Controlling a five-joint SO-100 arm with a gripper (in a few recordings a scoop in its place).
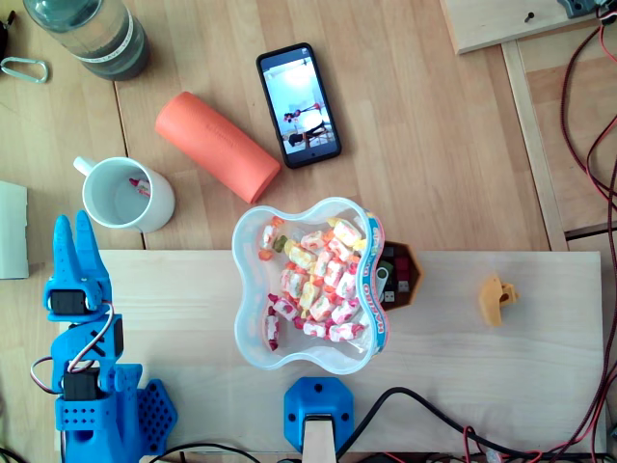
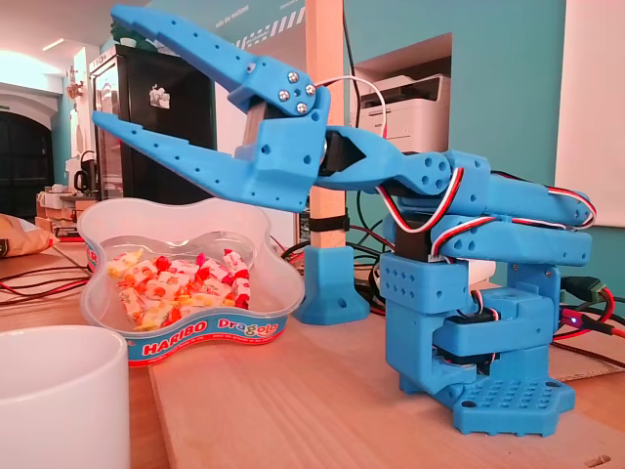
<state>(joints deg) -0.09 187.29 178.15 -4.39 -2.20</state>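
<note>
Overhead view shows gripper [image 1: 73,230], jaws parted, just below-left of mug [image 1: 156,205], apparently apart.

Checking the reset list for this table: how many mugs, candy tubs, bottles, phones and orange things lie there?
mug: 1
candy tub: 1
bottle: 1
phone: 1
orange things: 2, the roll and the small piece
Total: 6

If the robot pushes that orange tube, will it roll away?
Probably. The orange tube is round and lies on its side, so a push across it would likely roll it toward the mug or the phone. Its matte, soft-looking skin suggests foam, so it is likely light and grippy, and maybe squashy when squeezed.
</note>
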